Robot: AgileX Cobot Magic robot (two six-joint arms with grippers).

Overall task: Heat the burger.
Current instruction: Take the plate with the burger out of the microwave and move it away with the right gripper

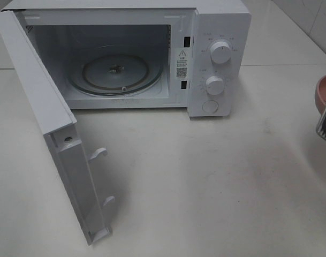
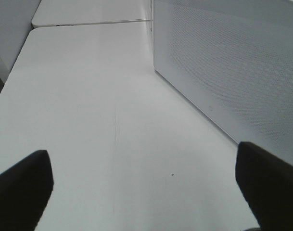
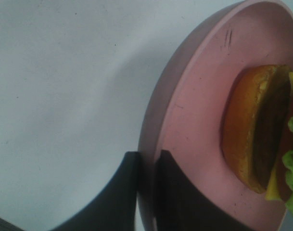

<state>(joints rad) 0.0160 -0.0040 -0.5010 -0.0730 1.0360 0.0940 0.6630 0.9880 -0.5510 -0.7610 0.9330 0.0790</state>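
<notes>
From high up, the white box-shaped microwave (image 1: 152,53) stands door open, its round glass turntable (image 1: 115,74) bare. The left gripper (image 2: 144,190) hangs spread wide over the white tabletop (image 2: 88,120). The right gripper (image 3: 146,166) pinches the rim of the flat pink round plate (image 3: 194,120), which carries the glossy brown-bunned burger (image 3: 257,130).

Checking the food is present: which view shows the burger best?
The right wrist view: the burger lies on the pink plate, whose rim the right gripper jaws pinch. The exterior high view shows only the plate's edge at the right border; the left wrist view shows neither.
</notes>
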